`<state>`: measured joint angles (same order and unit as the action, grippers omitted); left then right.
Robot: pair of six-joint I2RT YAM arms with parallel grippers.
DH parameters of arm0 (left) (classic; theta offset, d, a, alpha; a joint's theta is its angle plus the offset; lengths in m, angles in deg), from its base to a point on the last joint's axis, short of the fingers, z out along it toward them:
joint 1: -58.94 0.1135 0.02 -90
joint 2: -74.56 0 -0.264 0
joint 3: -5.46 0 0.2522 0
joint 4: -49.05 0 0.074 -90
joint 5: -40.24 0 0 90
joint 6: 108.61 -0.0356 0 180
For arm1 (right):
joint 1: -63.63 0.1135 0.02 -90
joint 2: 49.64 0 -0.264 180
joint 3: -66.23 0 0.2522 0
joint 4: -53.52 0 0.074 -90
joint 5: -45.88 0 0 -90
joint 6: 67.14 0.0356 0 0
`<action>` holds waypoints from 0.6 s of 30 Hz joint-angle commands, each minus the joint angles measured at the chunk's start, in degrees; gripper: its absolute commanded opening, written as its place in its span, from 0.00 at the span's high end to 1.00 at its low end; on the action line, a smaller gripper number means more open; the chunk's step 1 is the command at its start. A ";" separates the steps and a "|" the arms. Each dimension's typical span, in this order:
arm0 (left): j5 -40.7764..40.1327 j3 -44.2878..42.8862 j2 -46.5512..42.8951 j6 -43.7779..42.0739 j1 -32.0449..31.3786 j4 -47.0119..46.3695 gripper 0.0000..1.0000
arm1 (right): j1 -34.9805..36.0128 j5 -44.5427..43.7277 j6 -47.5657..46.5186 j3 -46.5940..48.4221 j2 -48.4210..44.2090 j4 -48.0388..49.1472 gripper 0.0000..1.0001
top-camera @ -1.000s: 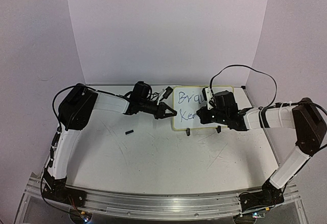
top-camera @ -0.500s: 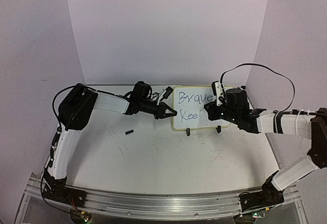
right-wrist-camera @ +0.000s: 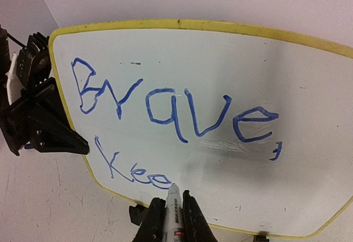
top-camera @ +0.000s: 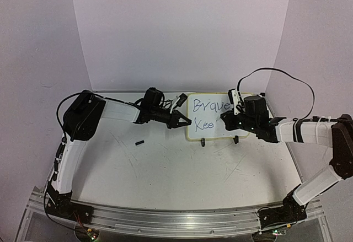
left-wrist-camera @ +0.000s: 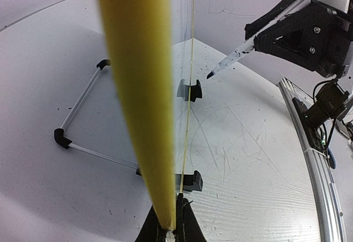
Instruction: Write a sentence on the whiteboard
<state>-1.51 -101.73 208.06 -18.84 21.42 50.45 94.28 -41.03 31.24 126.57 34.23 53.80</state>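
The whiteboard (top-camera: 220, 133) stands upright on two black clip feet (top-camera: 203, 141) at the back of the table. It bears blue writing, "Brave," over "Kee". My left gripper (top-camera: 185, 122) is shut on the board's left edge; the left wrist view shows the jaws pinching the yellow rim (left-wrist-camera: 138, 87). My right gripper (top-camera: 225, 122) is shut on a marker (right-wrist-camera: 172, 214). The marker's tip is held a little off the board (right-wrist-camera: 287, 192), just after "Kee". The marker also shows in the left wrist view (left-wrist-camera: 237, 54), in front of the board.
A small black cap (top-camera: 139, 141) lies on the table to the left of the board. A wire stand (left-wrist-camera: 83, 109) sits behind the board. Purple backdrop walls close the back and sides. A metal rail (top-camera: 165, 217) runs along the near edge.
My right gripper has moved right along the lower line with the marker, uncovering "Brave," and "Kee". The left gripper and the board have not moved.
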 commanded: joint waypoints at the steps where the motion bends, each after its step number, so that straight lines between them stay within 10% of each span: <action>1: -8.95 0.34 1.82 -5.13 0.52 8.07 1.00 | 0.03 1.56 -1.09 1.72 0.69 1.76 1.00; 18: -9.40 -0.35 1.68 -5.77 0.50 9.07 1.00 | 0.02 1.26 -0.02 2.40 1.03 2.31 1.00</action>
<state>-1.60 -102.06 208.06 -20.15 21.38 50.97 94.28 -39.00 31.24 127.56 36.29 53.95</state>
